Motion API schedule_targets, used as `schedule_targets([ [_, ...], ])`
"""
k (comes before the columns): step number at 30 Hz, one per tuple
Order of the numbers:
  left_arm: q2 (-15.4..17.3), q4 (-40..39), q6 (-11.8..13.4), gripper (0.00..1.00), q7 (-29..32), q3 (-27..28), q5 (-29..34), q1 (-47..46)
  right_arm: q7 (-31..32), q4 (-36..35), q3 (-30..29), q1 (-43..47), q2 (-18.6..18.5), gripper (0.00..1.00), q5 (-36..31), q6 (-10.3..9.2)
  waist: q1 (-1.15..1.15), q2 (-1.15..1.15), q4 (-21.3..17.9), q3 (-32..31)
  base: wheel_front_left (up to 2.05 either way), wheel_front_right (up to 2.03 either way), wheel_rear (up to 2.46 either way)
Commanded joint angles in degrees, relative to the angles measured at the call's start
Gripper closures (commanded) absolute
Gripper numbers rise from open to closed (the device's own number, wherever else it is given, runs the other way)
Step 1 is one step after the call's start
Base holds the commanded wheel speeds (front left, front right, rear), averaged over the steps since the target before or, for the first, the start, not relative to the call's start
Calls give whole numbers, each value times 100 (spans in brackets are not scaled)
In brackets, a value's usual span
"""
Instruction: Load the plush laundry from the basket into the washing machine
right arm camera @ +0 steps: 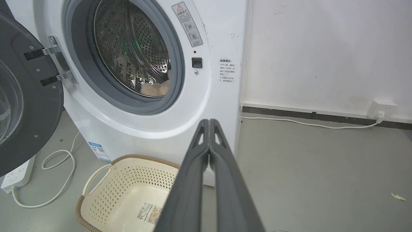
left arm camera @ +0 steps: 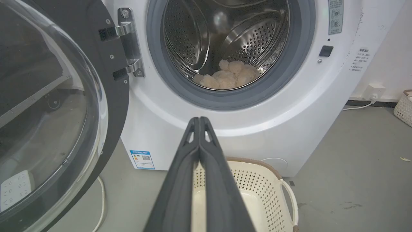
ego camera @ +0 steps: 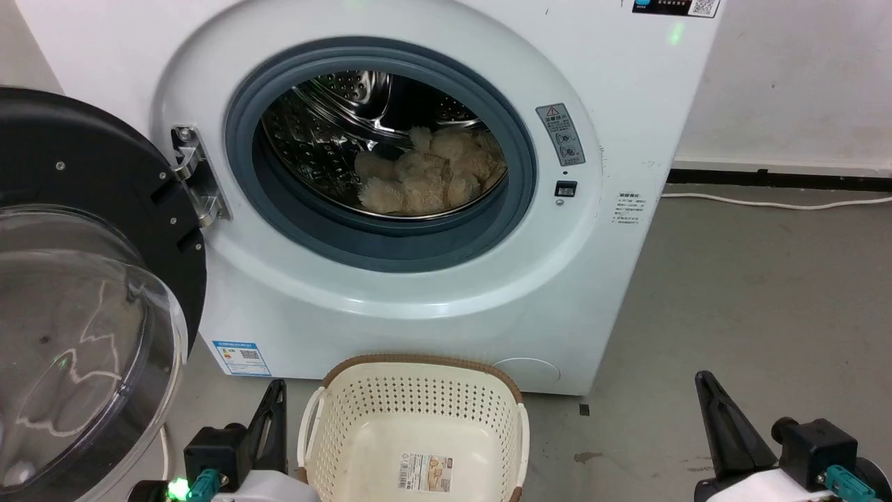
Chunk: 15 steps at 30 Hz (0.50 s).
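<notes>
Beige plush toy (ego camera: 428, 178) lay inside the drum (ego camera: 313, 132) of the washing machine (ego camera: 613, 293), the basket (ego camera: 418, 360) below empty. The left gripper (left arm camera: 199, 121) and right gripper (right arm camera: 209, 122) were clenched on nothing; loading looked done, so holding clear seemed best.

The left tool (left arm camera: 199, 121) rises from the bottom edge, its two dark fingers pressed together with nothing between them. Behind it, the cream basket (left arm camera: 261, 190) stands on the grey floor (left arm camera: 347, 167), just in front of the white washing machine (left arm camera: 289, 109). The plush toy (left arm camera: 227, 77) lies at the bottom of the steel drum (left arm camera: 254, 42). The black-rimmed clear door (left arm camera: 111, 96) hangs wide open on the left.
</notes>
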Motion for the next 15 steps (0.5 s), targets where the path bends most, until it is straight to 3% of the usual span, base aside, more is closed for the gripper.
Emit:
schedule_targets([
  [1, -8, -55, -35, 100, 37, 41, 75, -106, 38, 15, -13, -114, 25, 100, -82, 3, 0, 0, -1, 5, 0, 0, 0],
  [15, -24, -157, -51, 100, 201, 109, 208, -188, 203, 36, -33, -259, 48, 100, -278, 4, 0, 0, -4, 43, 0, 0, 0],
])
